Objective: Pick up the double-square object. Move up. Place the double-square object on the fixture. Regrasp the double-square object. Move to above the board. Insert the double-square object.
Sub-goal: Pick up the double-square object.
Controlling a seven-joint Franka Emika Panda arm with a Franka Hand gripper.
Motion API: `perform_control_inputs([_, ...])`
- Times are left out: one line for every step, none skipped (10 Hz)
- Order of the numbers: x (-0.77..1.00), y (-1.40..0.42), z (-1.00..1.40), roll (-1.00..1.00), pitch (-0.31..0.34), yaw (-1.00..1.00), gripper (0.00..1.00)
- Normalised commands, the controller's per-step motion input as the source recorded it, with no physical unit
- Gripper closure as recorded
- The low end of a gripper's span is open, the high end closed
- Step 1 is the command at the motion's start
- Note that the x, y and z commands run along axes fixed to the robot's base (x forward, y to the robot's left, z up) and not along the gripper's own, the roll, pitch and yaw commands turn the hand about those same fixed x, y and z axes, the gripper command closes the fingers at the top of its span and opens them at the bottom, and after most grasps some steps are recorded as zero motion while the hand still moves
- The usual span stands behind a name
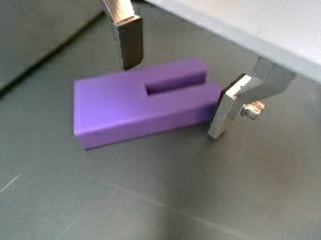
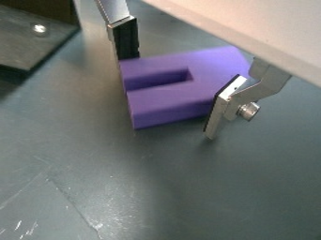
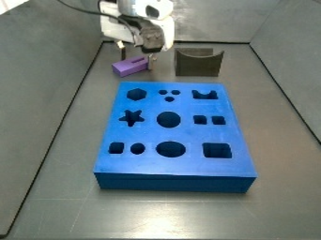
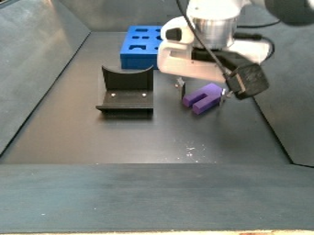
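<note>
The double-square object (image 1: 131,103) is a light-purple block with a slot in one end. It lies flat on the dark floor, and shows in both wrist views (image 2: 175,86) and both side views (image 3: 129,67) (image 4: 205,97). My gripper (image 1: 175,94) is low over it and open, with one silver finger on each side of the block (image 2: 171,94). One finger (image 1: 231,109) is at the block's end; the other finger (image 1: 129,42) stands a little off it. The fixture (image 3: 197,62) (image 4: 125,92) stands empty nearby. The blue board (image 3: 175,131) (image 4: 145,44) lies apart.
Grey walls enclose the floor on all sides. The block lies near one wall (image 3: 88,56), between it and the fixture. A corner of the fixture's base (image 2: 25,47) shows in a wrist view.
</note>
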Motion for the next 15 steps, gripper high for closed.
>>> perform_control_inputs([0.00, 0.08, -0.41, 0.00, 0.069, -0.61, 0.00])
perform_control_inputs([0.00, 0.06, -0.43, 0.00, 0.123, -0.62, 0.00])
perform_control_inputs([0.00, 0.08, -0.38, 0.00, 0.143, -0.67, 0.00])
perform_control_inputs([0.01, 0.07, -0.31, 0.00, 0.146, -0.63, 0.00])
perform_control_inputs([0.00, 0.00, -0.31, 0.00, 0.097, -0.58, 0.00])
perform_control_inputs([0.00, 0.00, -0.22, 0.00, 0.020, -0.41, 0.00])
perform_control_inputs([0.00, 0.00, 0.00, 0.00, 0.000, -0.05, 0.00])
perform_control_inputs([0.00, 0.00, 0.00, 0.00, 0.000, 0.00, 1.00])
perform_control_inputs([0.00, 0.00, 0.00, 0.00, 0.000, 0.00, 1.00])
perform_control_inputs([0.00, 0.00, 0.00, 0.00, 0.000, 0.00, 1.00])
perform_control_inputs([0.00, 0.00, 0.00, 0.00, 0.000, 0.00, 1.00])
perform_control_inputs([0.00, 0.00, 0.00, 0.00, 0.000, 0.00, 1.00])
perform_control_inputs([0.00, 0.00, 0.00, 0.00, 0.000, 0.00, 1.00])
perform_control_inputs([0.00, 0.00, 0.00, 0.00, 0.000, 0.00, 1.00])
perform_control_inputs([0.00, 0.00, 0.00, 0.00, 0.000, 0.00, 1.00])
